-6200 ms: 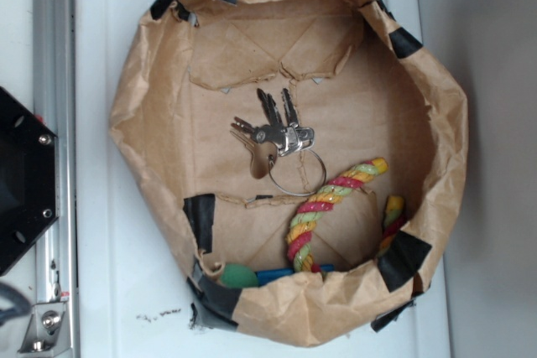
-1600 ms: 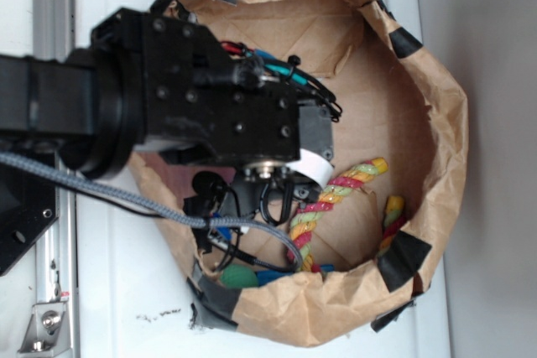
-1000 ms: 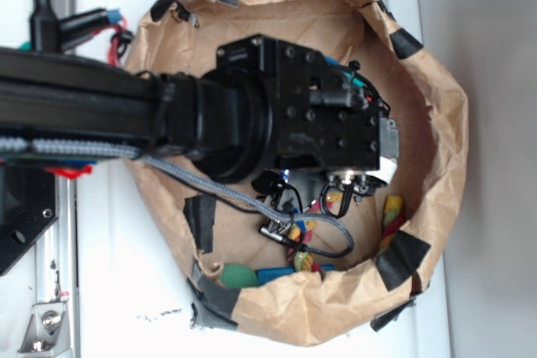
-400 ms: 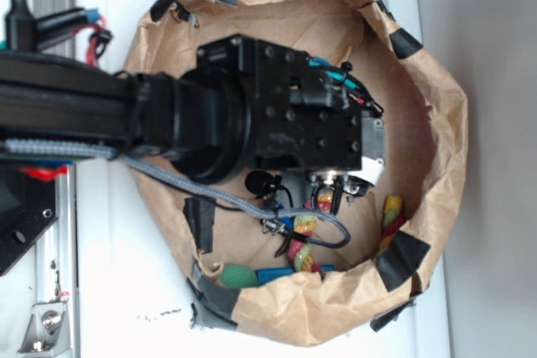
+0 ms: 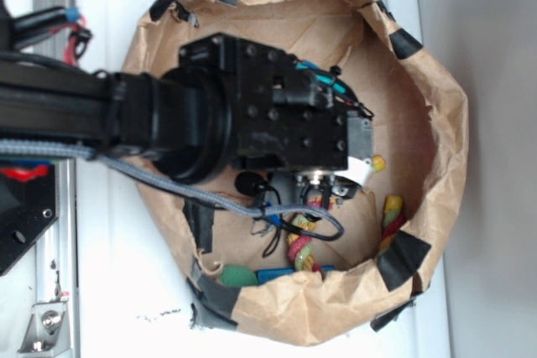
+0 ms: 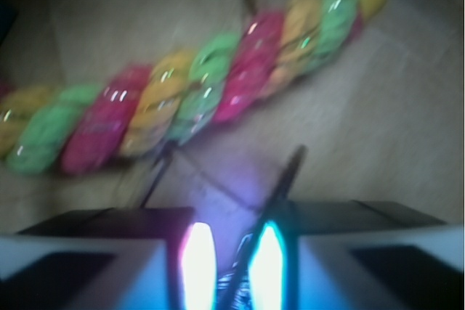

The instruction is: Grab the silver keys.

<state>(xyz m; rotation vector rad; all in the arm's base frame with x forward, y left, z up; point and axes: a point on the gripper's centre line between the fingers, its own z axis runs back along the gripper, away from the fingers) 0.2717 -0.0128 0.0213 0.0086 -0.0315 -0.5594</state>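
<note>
- Arm (image 5: pixel 252 123) reaches in from the left over a brown paper bag (image 5: pixel 445 123) with a rolled rim. The bag is patched with black tape (image 5: pixel 403 257) and sits on the white tabletop (image 5: pixel 126 291).
- In the exterior view the arm's black wrist covers the middle of the bag floor, and the key blades cannot be seen in either view.
- Gripper (image 6: pixel 232 252): in the wrist view the two pads are drawn close together, with only a narrow slit between them. The pads (image 6: pixel 197 266) glow pale.
- Silver keys (image 6: pixel 290 168): only thin dark wire shows, rising out of the slit in two strands that spread left and right, which looks like the large ring. The view is blurred, but the gripper reads as clenched on that wire.
- Braided rope (image 6: pixel 218 85), red, yellow and green, lies diagonally across the bag floor just beyond the pads. It is apart from them and not held.
- In the exterior view, bits of rope show to the right of and below the wrist.
- A green item (image 5: pixel 239 276) and a blue item (image 5: pixel 273 275) lie at the bag's lower wall. I cannot tell what they are.
</note>
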